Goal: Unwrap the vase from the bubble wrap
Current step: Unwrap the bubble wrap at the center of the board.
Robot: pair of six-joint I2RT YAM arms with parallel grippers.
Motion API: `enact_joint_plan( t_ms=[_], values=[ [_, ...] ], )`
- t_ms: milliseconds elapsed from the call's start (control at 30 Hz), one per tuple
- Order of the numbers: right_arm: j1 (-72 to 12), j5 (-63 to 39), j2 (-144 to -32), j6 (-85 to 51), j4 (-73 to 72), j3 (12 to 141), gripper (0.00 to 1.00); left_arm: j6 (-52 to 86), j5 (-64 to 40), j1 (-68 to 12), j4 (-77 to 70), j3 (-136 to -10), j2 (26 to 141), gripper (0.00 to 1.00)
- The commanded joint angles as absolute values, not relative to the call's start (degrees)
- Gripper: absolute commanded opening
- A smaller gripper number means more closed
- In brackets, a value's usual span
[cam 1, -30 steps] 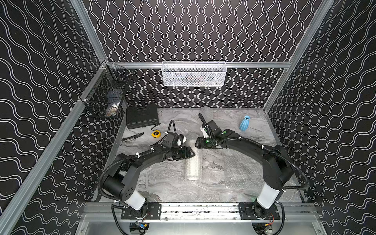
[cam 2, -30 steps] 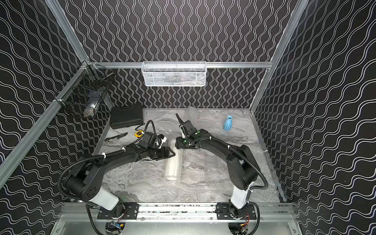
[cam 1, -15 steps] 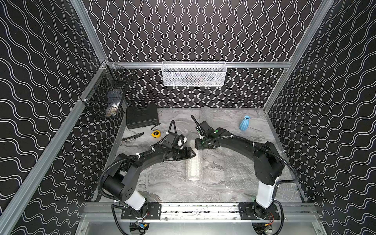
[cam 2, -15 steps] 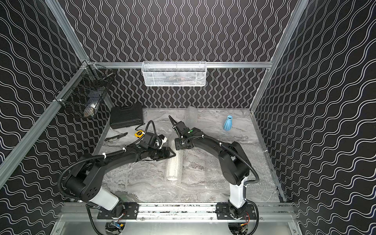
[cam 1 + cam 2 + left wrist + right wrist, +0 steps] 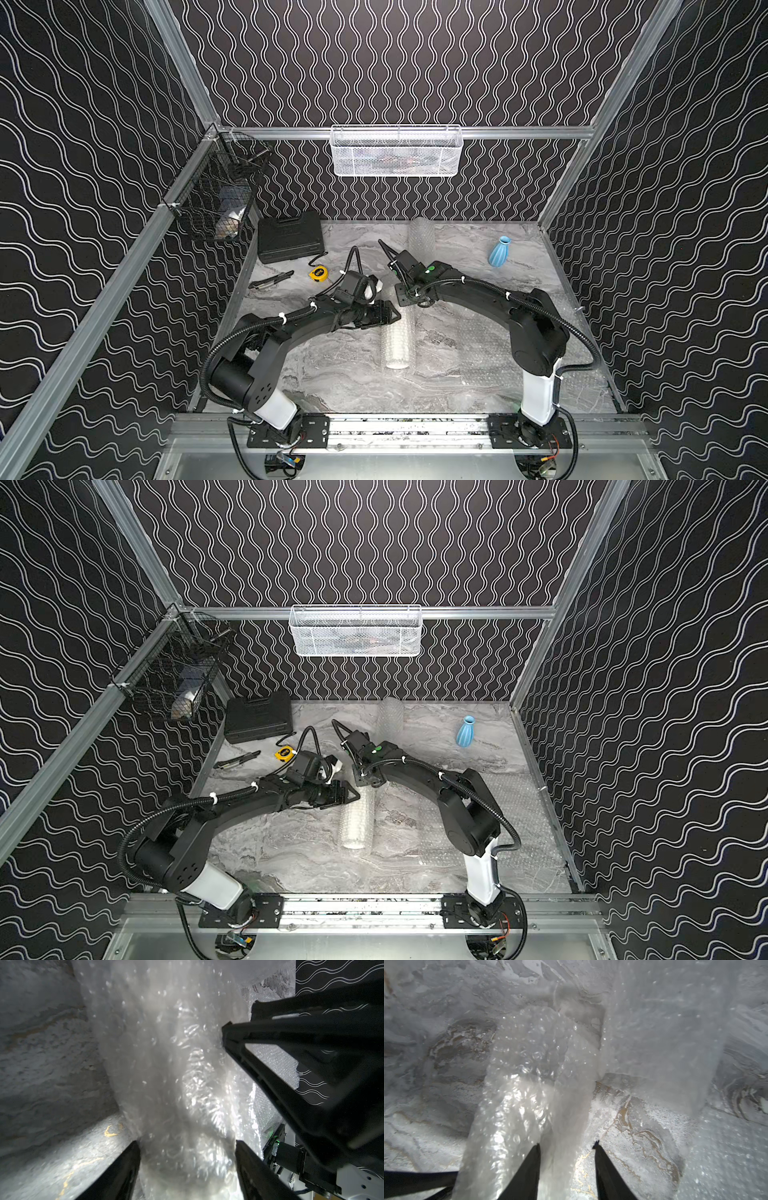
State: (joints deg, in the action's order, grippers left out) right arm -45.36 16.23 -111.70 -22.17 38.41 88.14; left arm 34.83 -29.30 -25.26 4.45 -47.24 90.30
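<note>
Wrap (image 5: 397,343): clear bubbly roll, whitish inside. L gripper (image 5: 187,1142) clamps it; R gripper (image 5: 566,1144) jaws apart, astride its edge.

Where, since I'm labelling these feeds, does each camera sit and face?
Top views: high at the front, looking down onto the table; left arm and right arm show whole.
Left wrist: on the left arm, looking past the left gripper at the bubble wrap.
Right wrist: on the right arm, looking past the right gripper at it.
Shared by both wrist views: the wrap.

Bubble wrap roll (image 5: 398,345) mid-table; bubble wrap sheet (image 5: 478,343) right of it; vase (image 5: 498,252) behind right; case (image 5: 290,240) behind left.
</note>
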Motion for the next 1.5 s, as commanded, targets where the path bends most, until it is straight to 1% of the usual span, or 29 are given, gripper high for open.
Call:
enact_joint_plan(
  t_ms=[0, 167, 533, 867, 1033, 1167, 1233, 1467],
  values=[
    [-45.53, 19.07, -110.67, -23.30, 40.13, 87.67, 0.38, 35.15, -29.28, -25.47, 6.33, -46.87, 89.91, 0.73],
    [-45.52, 18.98, -110.28, -23.43, 39.29, 86.75, 0.36, 35.33, -29.43, -25.55, 5.89, -46.45, 90.00, 0.73],
    [-45.51, 20.29, -112.65, -23.97, 39.26, 88.35, 0.37, 35.07, -30.96, -26.02, 6.13, -46.76, 90.00, 0.73],
    [-45.52, 24.05, -115.00, -25.05, 39.46, 90.74, 0.31, 34.21, -30.67, -26.11, 7.33, -46.85, 90.00, 0.73],
    [-45.52, 25.26, -115.42, -25.23, 38.11, 90.97, 0.31, 33.75, -30.85, -26.25, 7.80, -46.67, 89.69, 0.73],
    [-45.53, 25.75, -115.58, -25.40, 37.70, 91.72, 0.33, 33.75, -31.03, -26.19, 7.74, -46.16, 89.39, 0.73],
    [-45.53, 26.05, -117.53, -25.49, 37.96, 92.34, 0.34, 33.84, -31.11, -26.23, 7.56, -45.97, 89.27, 0.73],
    [-45.53, 26.71, -118.94, -25.11, 37.74, 93.68, 0.32, 33.75, -31.29, -26.19, 7.65, -45.57, 89.16, 0.73]
  ],
)
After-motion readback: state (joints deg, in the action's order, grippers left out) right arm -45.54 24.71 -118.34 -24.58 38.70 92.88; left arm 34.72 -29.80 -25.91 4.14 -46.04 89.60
